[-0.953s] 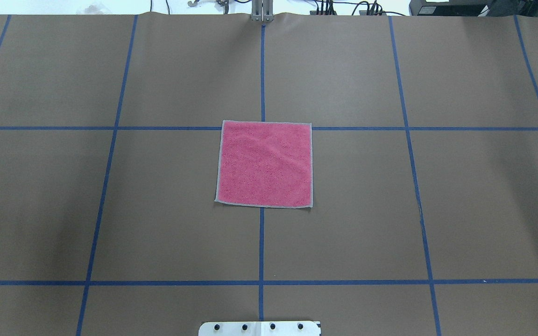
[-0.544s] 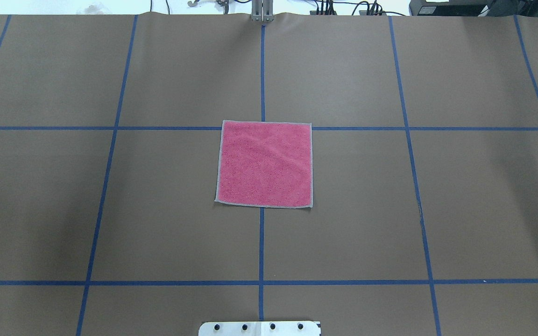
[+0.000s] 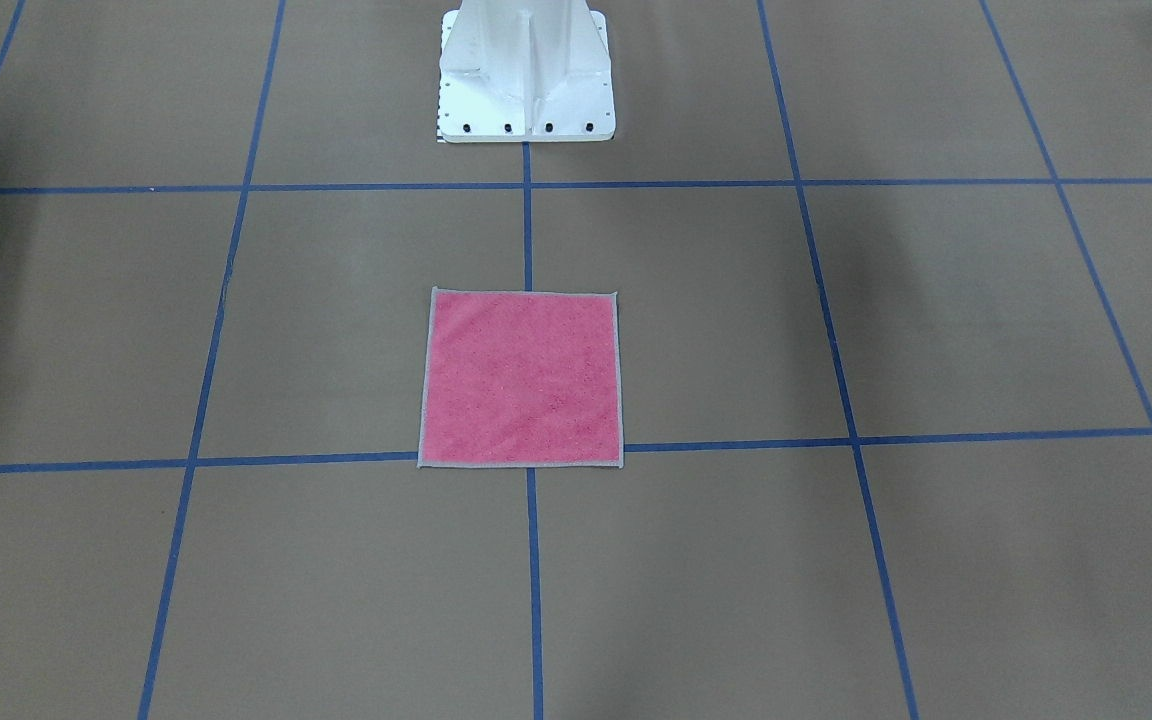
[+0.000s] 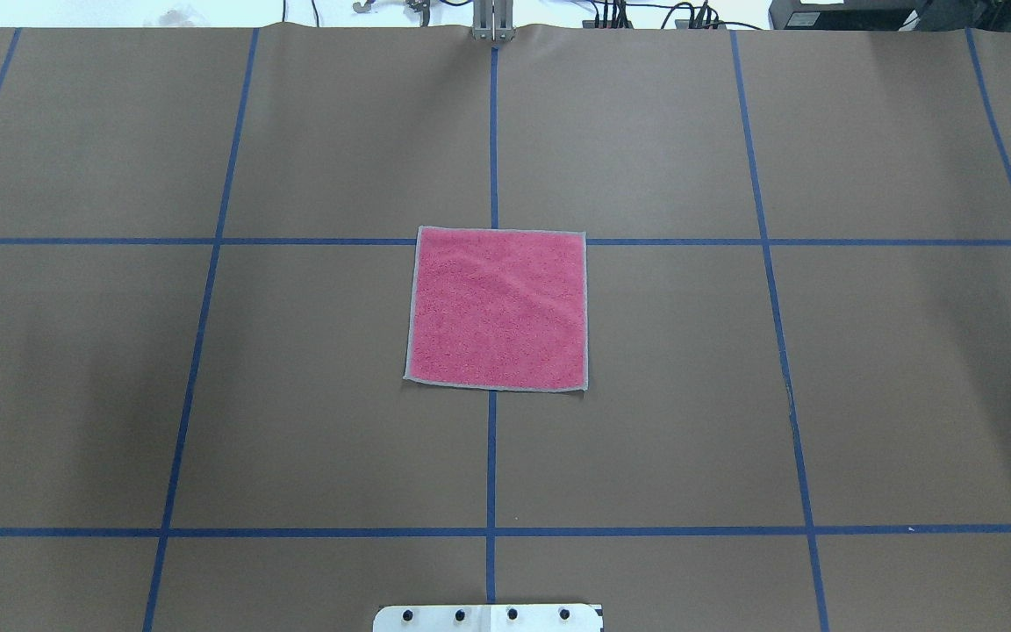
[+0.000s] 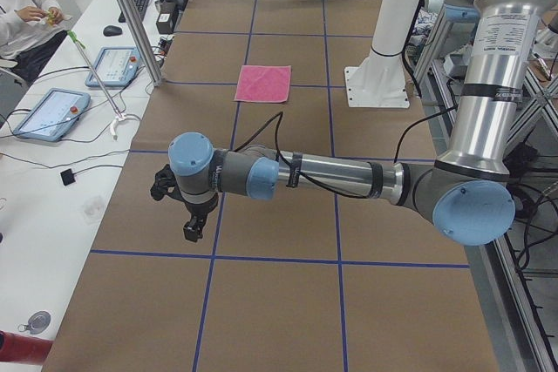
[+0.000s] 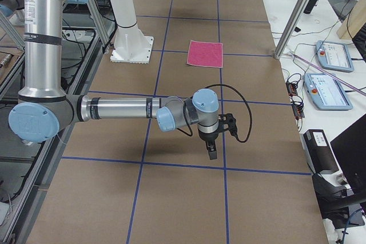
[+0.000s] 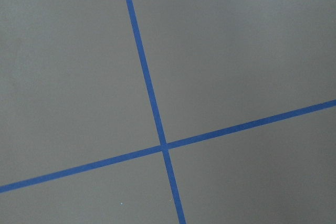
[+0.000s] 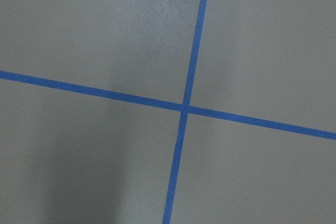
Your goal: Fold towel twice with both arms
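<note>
pink towel [image 4: 497,307] with light grey edging; brown table [image 4: 295,395] gridded with blue tape lines [image 4: 491,456].

— How many towels?
— One towel [image 4: 497,307], and one brown desk [image 4: 119,395].
— And arms?
— Two: the left arm [image 5: 323,176] and the right arm [image 6: 120,108].
— What else do you count?
— One white pedestal [image 3: 526,70], with four bolts [image 3: 507,128] in a row along its front edge. Two tablets: a near tablet [image 5: 51,113] and a far tablet [image 5: 109,65]. One person [image 5: 22,6].
— The blue tape lines [image 4: 492,132]?
— Seen from overhead, seven: five running away from the robot, two running across.
</note>
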`<state>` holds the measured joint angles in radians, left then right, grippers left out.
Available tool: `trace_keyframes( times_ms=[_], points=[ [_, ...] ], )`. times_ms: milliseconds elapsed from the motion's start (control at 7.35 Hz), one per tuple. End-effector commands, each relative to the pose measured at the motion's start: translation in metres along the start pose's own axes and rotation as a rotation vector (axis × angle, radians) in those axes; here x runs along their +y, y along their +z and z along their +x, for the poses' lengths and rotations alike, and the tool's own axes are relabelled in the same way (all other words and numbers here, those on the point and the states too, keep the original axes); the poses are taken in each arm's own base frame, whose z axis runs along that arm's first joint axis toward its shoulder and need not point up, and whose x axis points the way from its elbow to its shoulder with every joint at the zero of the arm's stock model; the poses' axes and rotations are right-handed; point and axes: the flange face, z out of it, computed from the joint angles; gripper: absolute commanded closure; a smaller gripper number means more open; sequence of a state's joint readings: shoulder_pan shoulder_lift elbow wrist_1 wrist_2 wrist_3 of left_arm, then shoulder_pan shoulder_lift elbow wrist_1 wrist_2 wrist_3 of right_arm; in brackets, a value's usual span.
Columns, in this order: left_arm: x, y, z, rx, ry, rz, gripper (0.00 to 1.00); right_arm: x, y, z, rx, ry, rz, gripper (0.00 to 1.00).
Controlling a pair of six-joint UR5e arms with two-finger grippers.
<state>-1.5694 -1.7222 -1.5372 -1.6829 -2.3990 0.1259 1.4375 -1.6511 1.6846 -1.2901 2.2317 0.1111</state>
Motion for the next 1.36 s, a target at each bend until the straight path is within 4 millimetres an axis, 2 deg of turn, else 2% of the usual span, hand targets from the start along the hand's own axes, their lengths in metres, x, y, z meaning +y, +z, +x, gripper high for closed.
trace_keyframes(
  times_ms=[0,136,272,544,680,816,1089,1225],
  points=[
    [-0.019,0.022,0.042,0.022,0.057,0.042,0.0,-0.016,-0.003,-0.026,-0.072,0.023,0.01,0.0],
    [-0.028,0.039,0.072,0.047,0.071,0.048,0.0,-0.025,-0.006,-0.045,-0.099,0.056,0.015,0.0],
    [-0.041,0.058,0.111,0.08,0.03,0.056,0.0,-0.036,-0.007,-0.068,-0.113,0.091,0.015,0.0],
    [-0.054,0.083,0.178,0.159,-0.058,0.089,0.0,-0.054,-0.017,-0.136,-0.159,0.193,0.019,0.0],
    [-0.064,0.088,0.21,0.2,-0.119,0.094,0.0,-0.062,-0.024,-0.171,-0.187,0.246,0.019,0.0],
    [-0.066,0.092,0.247,0.244,-0.175,0.086,0.0,-0.065,-0.029,-0.202,-0.211,0.29,0.014,0.0],
    [-0.06,0.085,0.317,0.29,-0.344,0.077,0.0,-0.068,-0.038,-0.26,-0.246,0.371,0.012,0.0],
    [-0.049,0.103,0.368,0.277,-0.401,0.09,0.0,-0.071,-0.039,-0.297,-0.247,0.418,0.029,0.01]
  ],
)
